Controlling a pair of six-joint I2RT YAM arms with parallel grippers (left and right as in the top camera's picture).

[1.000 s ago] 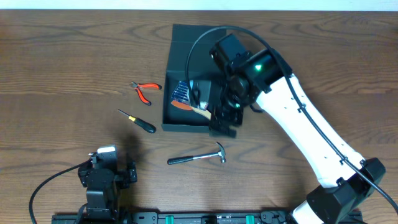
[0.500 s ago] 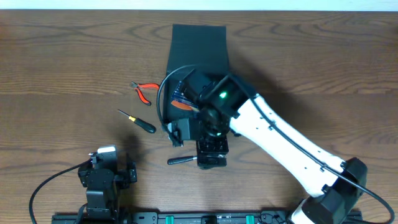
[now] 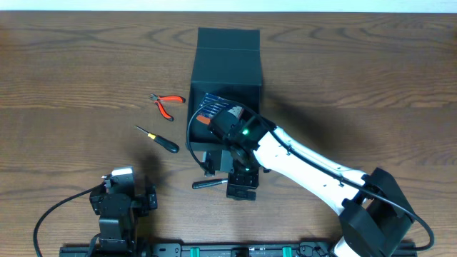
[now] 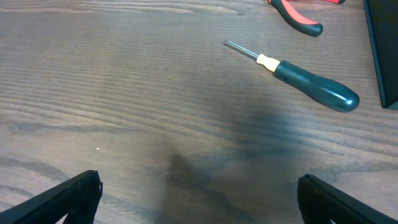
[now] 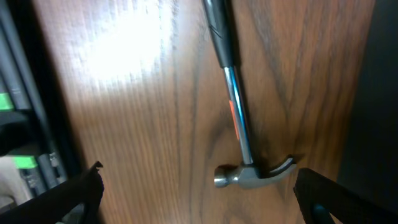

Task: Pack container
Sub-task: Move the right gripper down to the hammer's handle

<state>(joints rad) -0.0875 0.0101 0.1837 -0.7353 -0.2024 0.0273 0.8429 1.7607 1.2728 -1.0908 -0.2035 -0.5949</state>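
The dark teal-black container [image 3: 227, 68] stands open at the table's middle back, with a blue striped packet [image 3: 209, 106] and an orange item inside. My right gripper [image 3: 241, 184] is open and hangs over a small steel hammer [image 5: 239, 134] with a black grip [image 3: 207, 183], lying just in front of the container. The hammer head sits between the open jaws [image 5: 198, 194] in the right wrist view. My left gripper [image 4: 199, 199] is open and empty at the front left. A black-handled screwdriver [image 4: 311, 88] [image 3: 160, 140] lies ahead of it.
Red-handled pliers [image 3: 166, 102] lie left of the container; their handles show in the left wrist view [image 4: 298, 12]. The container's wall edge [image 4: 380, 56] is at the right of that view. A black cable loops off the right arm over the container front.
My right arm has swung from over the container's right side down and forward to above the hammer. The left arm has not moved.
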